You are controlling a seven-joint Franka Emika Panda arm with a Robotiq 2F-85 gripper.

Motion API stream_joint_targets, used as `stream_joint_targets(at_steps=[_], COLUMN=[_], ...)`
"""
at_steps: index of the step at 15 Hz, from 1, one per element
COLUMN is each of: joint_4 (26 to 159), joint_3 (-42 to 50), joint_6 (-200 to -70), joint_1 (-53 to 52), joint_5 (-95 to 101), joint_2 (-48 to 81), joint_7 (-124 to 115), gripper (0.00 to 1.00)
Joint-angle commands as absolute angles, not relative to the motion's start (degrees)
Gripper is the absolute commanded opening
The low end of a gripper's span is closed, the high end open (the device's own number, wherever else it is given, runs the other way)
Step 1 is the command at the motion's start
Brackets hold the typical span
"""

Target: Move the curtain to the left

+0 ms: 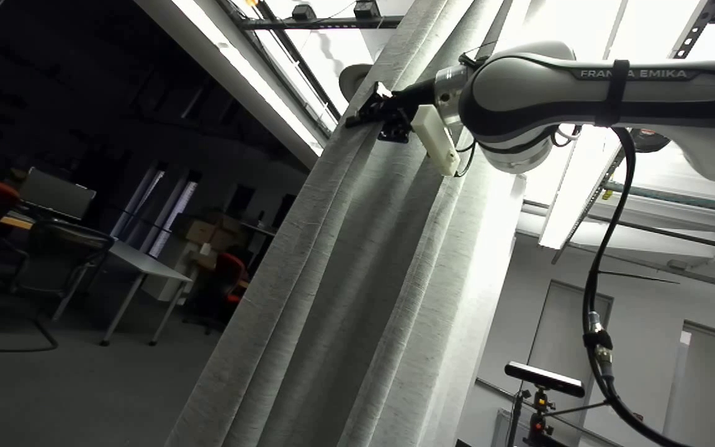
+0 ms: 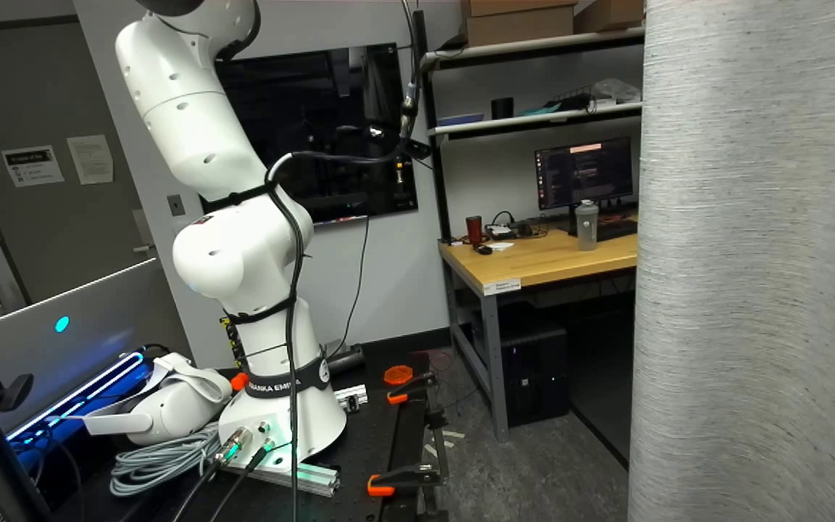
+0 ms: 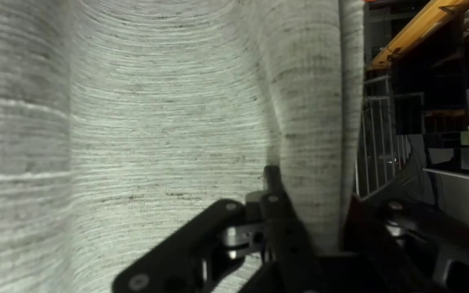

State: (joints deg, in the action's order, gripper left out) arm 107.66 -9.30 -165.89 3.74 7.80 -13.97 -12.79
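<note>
Curtain (image 3: 169,122) is in my claw (image 3: 316,195): wrist view has me pinching one long fold right by its free edge. One of my fingers (image 3: 281,219) is against the inner side, the other is past the edge, bunched cloth filling the space between. Claw's lower part dark, a bit blurred. Next to that fold, a broad smooth stretch of cloth, then another fold.

In an exterior view my arm (image 1: 581,93) comes in from the right, claw high on the curtain, folds running down below it. Pale block (image 1: 437,139) just behind the claw, black cable (image 1: 591,285) drooping off the arm. Darker room past the cloth: pale table (image 1: 152,267), chairs.

In an exterior view the curtain hangs nearer the camera than the desk (image 2: 533,268), hiding its right end, right corners out of sight. My base (image 2: 280,406) stands beyond the desk's left edge, on a black bench (image 2: 359,449); white headset (image 2: 178,409) beside it, well apart from that edge. Black screen (image 2: 338,101) on the wall, also past the left edge.

Desk items: red cup (image 2: 474,230) near the back left corner, mouse (image 2: 483,249) by the left edge, white label (image 2: 502,286) on the front edge at the front left corner. Shaker bottle (image 2: 586,226) back from the front edge, monitor (image 2: 583,170) toward the back edge. Black tower (image 2: 531,373) under the desk. Shelves above the back edge.
</note>
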Motion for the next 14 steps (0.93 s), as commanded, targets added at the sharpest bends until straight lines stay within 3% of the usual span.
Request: stream_joint_targets(at_steps=[1, 14], joint_4=[103.9, 110.7], joint_3=[-10.5, -22.8], joint_6=[-165.6, -164.6], joint_1=[2.2, -13.5], joint_5=[7.5, 6.3], joint_2=[-10.1, -15.0], joint_7=[-12.2, -11.8], gripper=[0.0, 0.01])
